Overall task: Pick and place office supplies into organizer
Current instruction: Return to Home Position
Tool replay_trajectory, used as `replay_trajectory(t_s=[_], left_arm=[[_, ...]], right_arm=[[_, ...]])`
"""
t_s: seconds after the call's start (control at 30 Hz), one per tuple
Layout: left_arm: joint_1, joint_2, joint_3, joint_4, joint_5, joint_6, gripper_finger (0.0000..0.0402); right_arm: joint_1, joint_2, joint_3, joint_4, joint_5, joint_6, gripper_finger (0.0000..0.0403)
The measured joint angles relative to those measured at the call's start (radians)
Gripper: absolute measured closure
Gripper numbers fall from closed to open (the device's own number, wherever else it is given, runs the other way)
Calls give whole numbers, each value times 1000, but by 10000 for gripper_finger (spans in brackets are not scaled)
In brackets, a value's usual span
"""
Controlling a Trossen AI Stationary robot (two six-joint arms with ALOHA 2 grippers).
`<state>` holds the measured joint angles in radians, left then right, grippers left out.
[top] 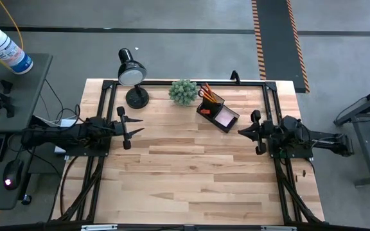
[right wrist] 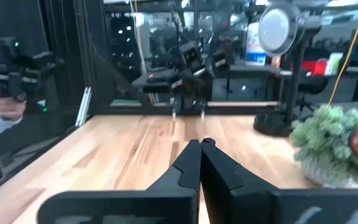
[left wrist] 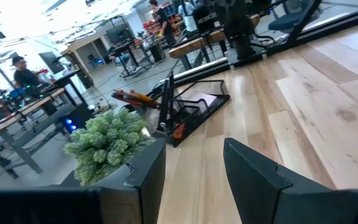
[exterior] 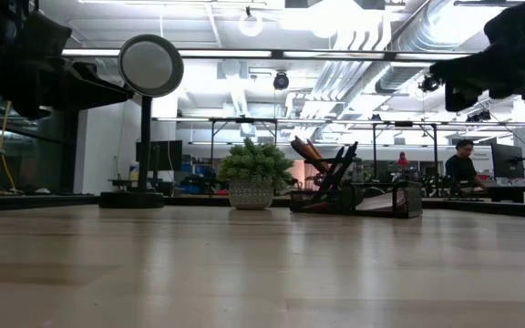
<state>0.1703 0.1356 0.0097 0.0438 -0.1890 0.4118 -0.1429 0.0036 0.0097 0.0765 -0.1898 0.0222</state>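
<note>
The dark organizer [top: 216, 109] stands at the table's far side, right of the middle. Its pen cup holds orange-handled scissors and pencils [top: 205, 92], and a pink sticky-note pad [top: 224, 117] lies in its low tray. The left wrist view shows the organizer [left wrist: 188, 112] ahead with the orange handles [left wrist: 132, 96] sticking out. My left gripper [top: 135, 128] hovers level at the table's left side, open, with nothing between its fingers [left wrist: 253, 177]. My right gripper [top: 241, 131] hovers level at the right side, just in front of the organizer, shut and empty [right wrist: 199, 158].
A green plant ball in a pot [top: 183, 92] stands left of the organizer, and a black desk lamp [top: 132, 72] stands farther left at the far edge. The wooden table top [top: 191, 179] stretches bare between and in front of the arms. People show in the room beyond.
</note>
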Motion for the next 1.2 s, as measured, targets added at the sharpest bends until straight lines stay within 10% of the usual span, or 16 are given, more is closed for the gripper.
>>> replay_trajectory(t_s=[1.2], left_arm=[[0, 0, 0, -7, 48, 116, 252]], right_arm=[[0, 46, -1, -6, -19, 162, 402]])
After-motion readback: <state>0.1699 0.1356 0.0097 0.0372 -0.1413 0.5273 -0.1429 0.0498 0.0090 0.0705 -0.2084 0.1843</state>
